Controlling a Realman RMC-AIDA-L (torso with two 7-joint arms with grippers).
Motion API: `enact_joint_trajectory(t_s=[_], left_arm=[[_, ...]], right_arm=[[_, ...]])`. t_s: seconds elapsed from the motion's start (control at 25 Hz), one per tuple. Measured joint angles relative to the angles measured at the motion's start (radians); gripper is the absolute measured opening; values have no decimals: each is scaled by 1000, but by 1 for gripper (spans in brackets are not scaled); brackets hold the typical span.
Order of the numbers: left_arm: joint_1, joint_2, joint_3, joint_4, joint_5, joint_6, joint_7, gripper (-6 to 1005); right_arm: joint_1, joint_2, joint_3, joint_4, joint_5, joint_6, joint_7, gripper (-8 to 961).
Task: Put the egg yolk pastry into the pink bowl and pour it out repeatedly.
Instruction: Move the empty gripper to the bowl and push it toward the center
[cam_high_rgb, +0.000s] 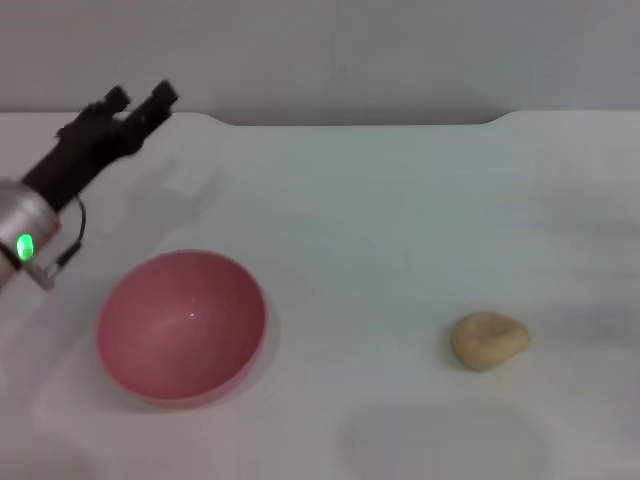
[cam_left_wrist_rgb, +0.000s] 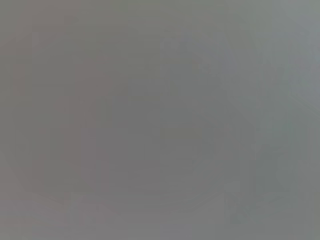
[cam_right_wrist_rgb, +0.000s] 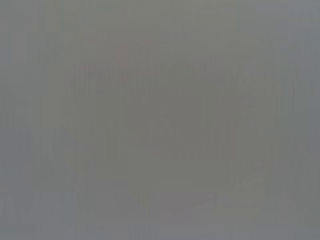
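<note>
Head view: my left tool (cam_high_rgb: 140, 103) moving, spread wide; egg yolk pastry (cam_high_rgb: 488, 340) awaits pickup, pink bowl (cam_high_rgb: 181, 325) empty

Soft even light; both wrist views blank grey

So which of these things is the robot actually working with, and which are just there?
Part of the job:
- pink bowl, empty
- pastry, lying on the table away from the bowl
- left tool, raised behind the bowl

Just there:
- white table
</note>
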Motion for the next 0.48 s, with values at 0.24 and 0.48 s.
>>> enact_joint_trajectory(t_s=[0.24,0.48], left_arm=[[-10,24,397,416,42,-33,-629,812],[47,91,661,899,301,20,-1223,812]], right_arm=[[-5,0,0,25,-3,-5,0,466],[-10,3,-8,45,-8,-11,1,466]])
